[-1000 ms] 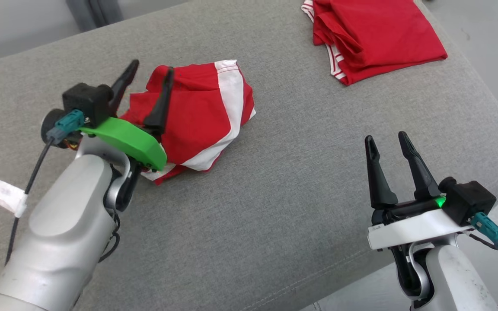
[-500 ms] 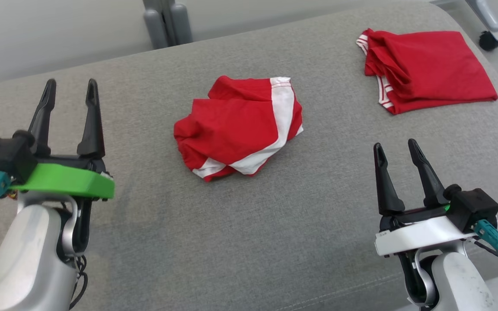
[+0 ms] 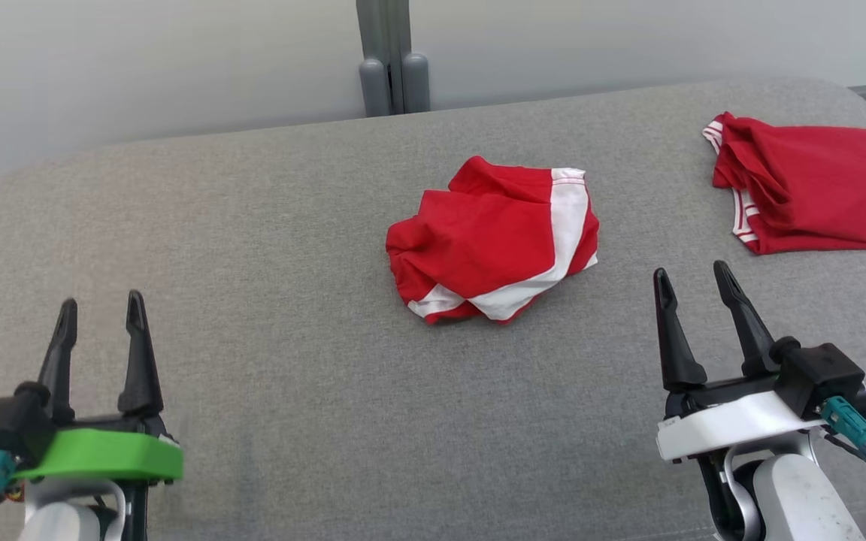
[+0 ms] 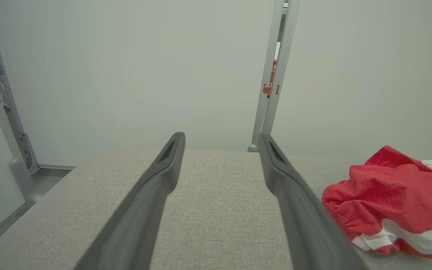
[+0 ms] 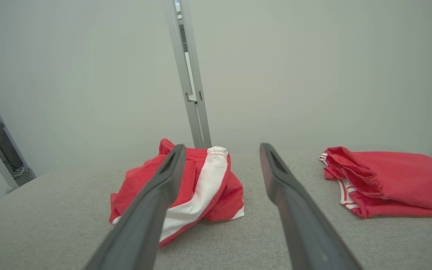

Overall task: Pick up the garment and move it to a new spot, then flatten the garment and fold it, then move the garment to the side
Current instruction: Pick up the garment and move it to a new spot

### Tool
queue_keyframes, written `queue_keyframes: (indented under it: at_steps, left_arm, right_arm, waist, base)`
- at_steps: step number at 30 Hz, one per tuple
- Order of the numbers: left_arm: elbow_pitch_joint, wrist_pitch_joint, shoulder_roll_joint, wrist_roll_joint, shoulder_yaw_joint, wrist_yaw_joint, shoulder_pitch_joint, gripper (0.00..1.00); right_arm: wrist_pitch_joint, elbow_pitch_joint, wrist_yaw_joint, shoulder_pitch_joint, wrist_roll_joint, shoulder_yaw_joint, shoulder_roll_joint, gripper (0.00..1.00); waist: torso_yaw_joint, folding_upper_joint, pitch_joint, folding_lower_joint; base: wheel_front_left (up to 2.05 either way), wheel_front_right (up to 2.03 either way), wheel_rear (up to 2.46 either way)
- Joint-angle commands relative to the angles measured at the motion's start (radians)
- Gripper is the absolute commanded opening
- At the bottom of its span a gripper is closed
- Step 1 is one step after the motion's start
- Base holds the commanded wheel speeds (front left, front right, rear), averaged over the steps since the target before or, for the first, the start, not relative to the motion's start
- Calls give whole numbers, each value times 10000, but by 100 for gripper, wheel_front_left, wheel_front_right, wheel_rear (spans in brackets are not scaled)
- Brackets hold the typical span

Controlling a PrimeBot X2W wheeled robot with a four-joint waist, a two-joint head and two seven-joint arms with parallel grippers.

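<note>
Left gripper lower left: fingers spread wide, empty, over gray cushion. Right gripper lower right: likewise wide, empty. Crumpled red-white shorts at frame centre, untouched. Folded red garment upper right, well apart.

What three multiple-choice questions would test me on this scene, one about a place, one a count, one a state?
1. Where does the crumpled garment lie? A) mid-cushion B) at the right edge C) on the floor
2. How many red garments are on the grey cushion? A) one B) two C) three
3. What state is the right gripper in? A) open, empty B) shut on cloth C) shut, empty

Answers: 1 A, it sits centrally; 2 B, a folded garment lies to its right; 3 A, fingers spread, nothing between.
</note>
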Motion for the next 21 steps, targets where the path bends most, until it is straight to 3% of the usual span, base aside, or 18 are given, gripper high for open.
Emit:
queue_keyframes:
  at_steps: [1,9,21]
  left_arm:
    - [16,-27,-98,181,137,-80,312,100]
    - [-110,-27,-612,1001,593,-433,1185,100]
    - [15,-28,-1112,1660,1099,-920,1220,100]
  right_arm:
    - [-26,15,-17,124,-63,-19,-17,100]
    - [-26,50,-17,417,-69,-132,-18,100]
    - [-26,109,-17,541,-73,-194,-18,100]
  waist:
    - [226,0,-214,1]
    - [401,0,-366,1]
    - [515,0,-349,1]
  base:
    - [0,0,0]
    - [0,0,0]
    - [0,0,0]
